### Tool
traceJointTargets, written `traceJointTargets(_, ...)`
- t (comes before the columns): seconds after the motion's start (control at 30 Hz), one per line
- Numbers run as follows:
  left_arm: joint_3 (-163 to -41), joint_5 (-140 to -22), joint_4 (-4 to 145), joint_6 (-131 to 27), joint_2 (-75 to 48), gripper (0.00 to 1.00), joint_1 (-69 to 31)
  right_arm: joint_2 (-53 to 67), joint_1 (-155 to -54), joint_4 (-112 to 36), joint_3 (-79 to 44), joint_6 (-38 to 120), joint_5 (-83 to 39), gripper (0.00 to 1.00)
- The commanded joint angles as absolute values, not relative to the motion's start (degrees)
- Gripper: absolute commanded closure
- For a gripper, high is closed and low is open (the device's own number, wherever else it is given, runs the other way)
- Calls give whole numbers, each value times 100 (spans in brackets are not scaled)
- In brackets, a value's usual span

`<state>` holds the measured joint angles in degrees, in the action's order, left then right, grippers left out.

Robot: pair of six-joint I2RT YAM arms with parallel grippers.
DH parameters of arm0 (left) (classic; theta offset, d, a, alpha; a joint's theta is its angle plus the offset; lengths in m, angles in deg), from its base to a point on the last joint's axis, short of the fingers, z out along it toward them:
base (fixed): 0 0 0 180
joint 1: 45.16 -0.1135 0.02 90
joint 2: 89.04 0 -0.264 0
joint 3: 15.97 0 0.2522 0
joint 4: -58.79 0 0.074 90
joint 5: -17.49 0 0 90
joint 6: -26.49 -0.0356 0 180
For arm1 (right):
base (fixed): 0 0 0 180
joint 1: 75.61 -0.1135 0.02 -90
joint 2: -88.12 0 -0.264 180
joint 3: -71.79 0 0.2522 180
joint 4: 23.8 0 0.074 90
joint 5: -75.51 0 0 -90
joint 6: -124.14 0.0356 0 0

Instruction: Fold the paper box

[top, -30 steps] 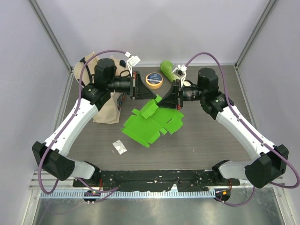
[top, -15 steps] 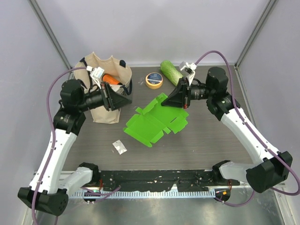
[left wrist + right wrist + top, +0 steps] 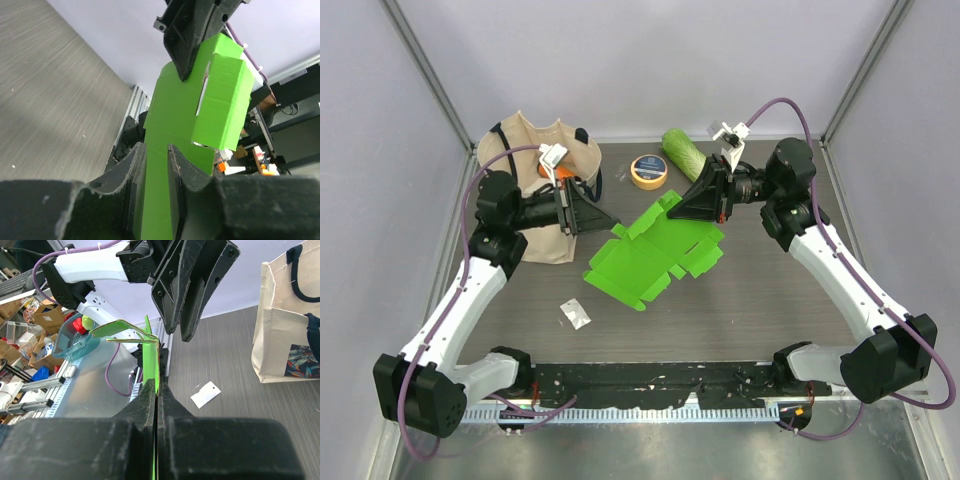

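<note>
The paper box [image 3: 650,252] is a bright green flat creased sheet with flaps, tilted, its near-left corner in the air above the table and its far-right edge lifted. My right gripper [image 3: 688,207] is shut on that far edge; in the right wrist view the card [image 3: 150,355] runs edge-on between the closed fingers of the gripper [image 3: 156,383]. My left gripper [image 3: 612,221] is at the sheet's far-left edge. In the left wrist view the jaws of the left gripper [image 3: 156,148] stand a little apart, with the green card [image 3: 220,95] showing face-on through the gap.
A beige canvas tote bag [image 3: 535,175] stands at the back left, behind the left gripper. A yellow tape roll [image 3: 649,171] and a pale-green cabbage [image 3: 683,152] lie at the back. A small white tag [image 3: 576,314] lies on the dark table near the front left.
My left gripper swung away to the left, then came back right to the sheet's left edge. My right gripper moved slightly up and right, still holding the card's far edge.
</note>
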<state>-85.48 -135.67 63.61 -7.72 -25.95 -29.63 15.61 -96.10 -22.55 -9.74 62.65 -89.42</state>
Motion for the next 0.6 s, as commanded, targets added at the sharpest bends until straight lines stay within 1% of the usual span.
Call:
traceJointTargets(0.0, -8475, -13948, 5174, -103, -2699, 71, -2952, 1587, -9591, -1822, -982, 6420, -9104, 99)
traceJointTargets(0.2, -8440, -14150, 4927, 22, -2760, 68, -2847, 1578, -9591, -1796, -1000, 6420, -9025, 99)
traceJointTargets(0.33, -8414, -14177, 4935, -31, -2778, 69, -2566, 1569, -9591, -1787, -1026, 6429, -8937, 99)
traceJointTargets(0.5, -8431, -14212, 4848, -14, -2760, 69, -2477, 1543, -9591, -1743, -1035, 6464, -8884, 99)
traceJointTargets(0.57, -8466, -14195, 4812, -14, -2751, 67, -2425, 1543, -9591, -1743, -1026, 6490, -8867, 99)
